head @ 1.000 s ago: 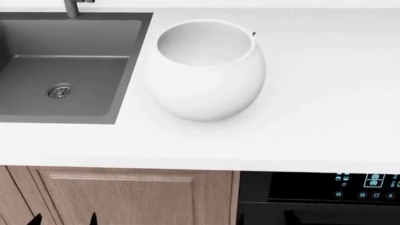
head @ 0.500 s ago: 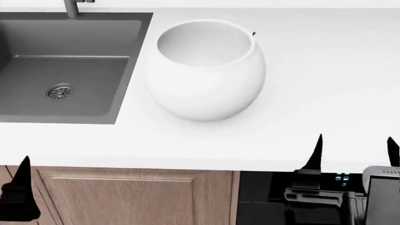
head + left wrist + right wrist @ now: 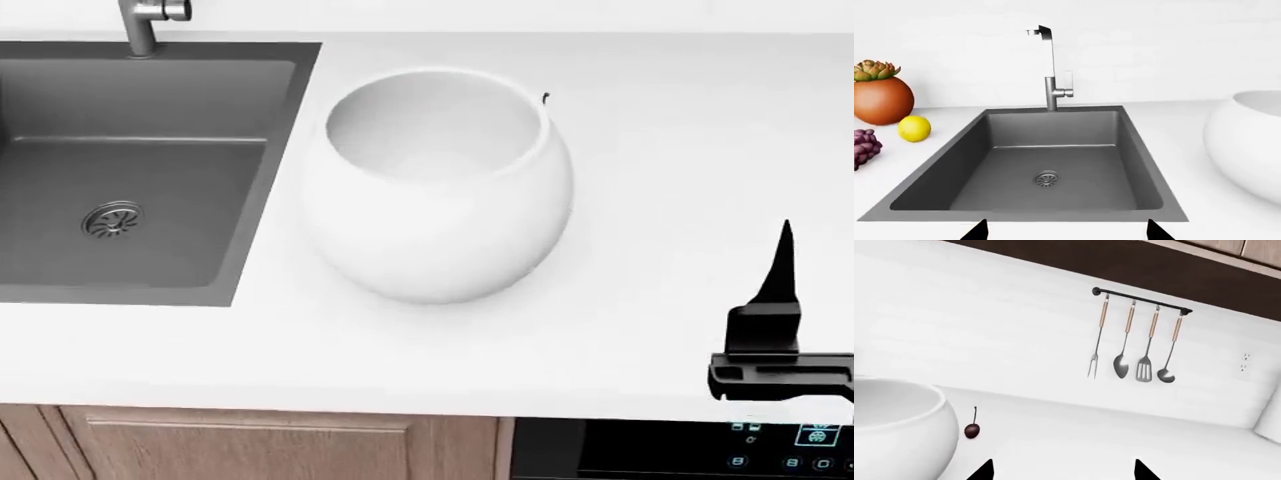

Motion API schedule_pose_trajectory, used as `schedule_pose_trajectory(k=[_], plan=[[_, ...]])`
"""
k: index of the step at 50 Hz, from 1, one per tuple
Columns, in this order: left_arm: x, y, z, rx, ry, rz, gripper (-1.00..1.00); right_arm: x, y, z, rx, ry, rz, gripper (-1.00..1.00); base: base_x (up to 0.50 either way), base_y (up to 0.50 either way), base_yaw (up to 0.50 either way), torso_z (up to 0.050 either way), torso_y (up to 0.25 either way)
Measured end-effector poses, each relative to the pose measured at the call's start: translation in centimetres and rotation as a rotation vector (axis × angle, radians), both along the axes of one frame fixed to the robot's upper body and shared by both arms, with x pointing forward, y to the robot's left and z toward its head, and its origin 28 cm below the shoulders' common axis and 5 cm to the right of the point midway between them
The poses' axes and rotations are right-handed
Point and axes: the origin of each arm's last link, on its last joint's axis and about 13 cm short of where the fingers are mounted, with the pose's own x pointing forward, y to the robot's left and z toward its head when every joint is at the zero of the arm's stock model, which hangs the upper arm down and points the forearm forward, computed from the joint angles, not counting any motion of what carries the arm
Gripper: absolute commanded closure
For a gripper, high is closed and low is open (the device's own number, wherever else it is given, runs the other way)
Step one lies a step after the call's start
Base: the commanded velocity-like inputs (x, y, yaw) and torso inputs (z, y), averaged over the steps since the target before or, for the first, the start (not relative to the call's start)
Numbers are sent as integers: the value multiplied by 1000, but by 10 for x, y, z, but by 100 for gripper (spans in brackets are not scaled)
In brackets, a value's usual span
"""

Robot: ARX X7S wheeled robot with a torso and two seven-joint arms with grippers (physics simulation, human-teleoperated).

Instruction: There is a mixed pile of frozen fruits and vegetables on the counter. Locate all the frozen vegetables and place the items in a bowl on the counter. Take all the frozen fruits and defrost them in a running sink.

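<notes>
We see the white bowl [image 3: 438,185] on the counter [image 3: 667,150], the sink [image 3: 134,160] at its nine o'clock, a cherry [image 3: 972,430] just behind. Both the left gripper [image 3: 1064,231] and right gripper [image 3: 1062,471] are spread wide, holding nothing; lemon [image 3: 914,128] and grapes [image 3: 864,146] lie left of the sink.

Glossy white bowl [image 3: 434,215] on white counter [image 3: 667,150], dark grey sink [image 3: 1047,165], yellow lemon [image 3: 914,128], dark red cherry [image 3: 972,430]

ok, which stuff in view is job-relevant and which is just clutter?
Job: grape bunch, cherry, lemon, all loose on the counter; bowl; sink with its tap.

Clutter: orange succulent pot, utensil rail with its four hanging utensils, oven panel.
</notes>
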Motion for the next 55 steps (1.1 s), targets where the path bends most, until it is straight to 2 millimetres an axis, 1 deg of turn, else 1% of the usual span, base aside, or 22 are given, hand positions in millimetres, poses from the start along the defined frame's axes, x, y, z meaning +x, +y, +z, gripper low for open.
schedule_pose_trajectory(k=[11, 31, 49, 55], plan=[[-6, 6, -1, 10, 15, 9, -100, -2, 0, 4, -9, 5, 8, -100, 500, -32, 0, 0, 0], [-9, 7, -6, 14, 13, 32, -100, -5, 0, 10, -22, 9, 12, -100, 500, -191, 0, 0, 1], [-13, 13, -5, 32, 15, 53, -100, -4, 4, 11, -32, 21, 41, -100, 498, -98, 0, 0, 1], [-15, 14, -5, 34, 18, 54, -100, -2, 5, 16, 30, 44, 65, -100, 0, 0, 0, 0, 2]])
